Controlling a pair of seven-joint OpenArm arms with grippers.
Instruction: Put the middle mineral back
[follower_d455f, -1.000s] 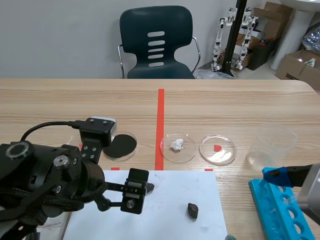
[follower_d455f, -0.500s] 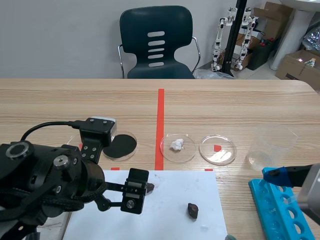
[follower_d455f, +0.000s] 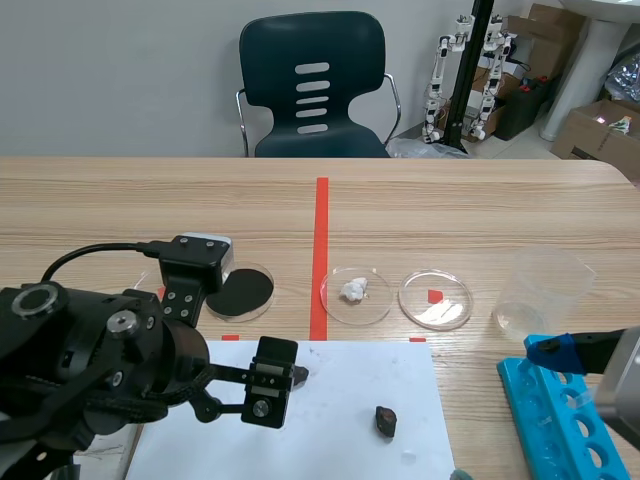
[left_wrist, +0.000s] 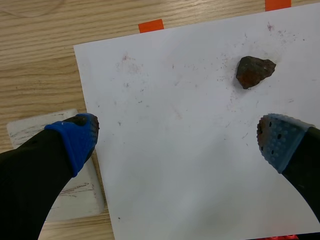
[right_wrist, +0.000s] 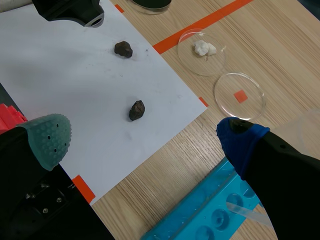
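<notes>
Dark mineral (follower_d455f: 386, 420) on paper (follower_d455f: 340, 395); four dishes (follower_d455f: 357, 296) beyond, blue rack (follower_d455f: 556, 422) beside.

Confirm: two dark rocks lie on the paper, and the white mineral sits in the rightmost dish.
Wrong dish: the scene view shows the white mineral in the second dish from the right; the rightmost dish is empty. Two dark rocks do lie on the paper.

Lab: petri dishes (follower_d455f: 452, 306), beaker (follower_d455f: 545, 288), tube rack (follower_d455f: 556, 412)

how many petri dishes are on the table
4, in a row past the paper: a clear one mostly hidden by the left arm; a dark one left of the red tape line, partly behind the left arm; one holding a white lump just right of the line; an empty one right of that.
</notes>
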